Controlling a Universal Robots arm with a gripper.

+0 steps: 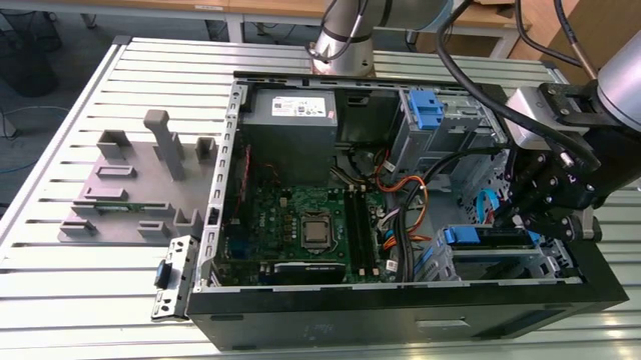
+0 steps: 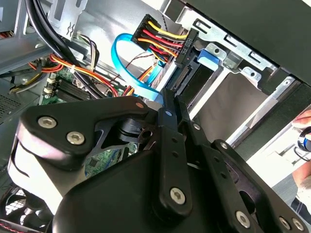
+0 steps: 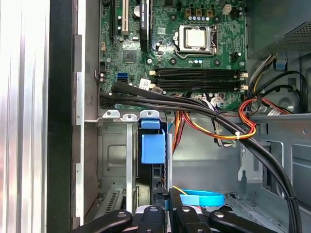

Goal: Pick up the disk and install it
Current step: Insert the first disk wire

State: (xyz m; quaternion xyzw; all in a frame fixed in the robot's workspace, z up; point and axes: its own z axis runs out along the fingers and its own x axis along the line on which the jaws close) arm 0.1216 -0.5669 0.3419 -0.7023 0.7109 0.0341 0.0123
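While the open black tower computer case [image 1: 401, 315] lies on its side on the ribbed silver aluminium table [image 1: 60, 300], we see the black multi-link gripper [image 1: 546, 217] lowered into the drive cage at the exterior view's right. The disk [image 1: 491, 238], a flat drive framed by a blue plastic bracket, sits edge-up in the grey metal drive bay [image 1: 501, 266] at the near corner of the case; from above we make out mostly its blue bracket edge and a dark side. In the first wrist view the disk [image 3: 152, 155] stands in a slot of the bay, with a blue tab at its end, and the gripper [image 3: 167, 213] is just over its near edge; its fingers [image 3: 155, 216] lie close together, though we cannot tell whether they pinch the disk or merely touch it. In the second wrist view the gripper [image 2: 170, 104] points at the disk [image 2: 199, 80], beside a blue flat data cable [image 2: 131, 73] and a bundle of red, yellow and black wires [image 2: 160, 36]. A green motherboard [image 1: 300, 225] covers part of the case floor, and a grey plastic fixture block [image 1: 130, 187] rests on the table beside the case.
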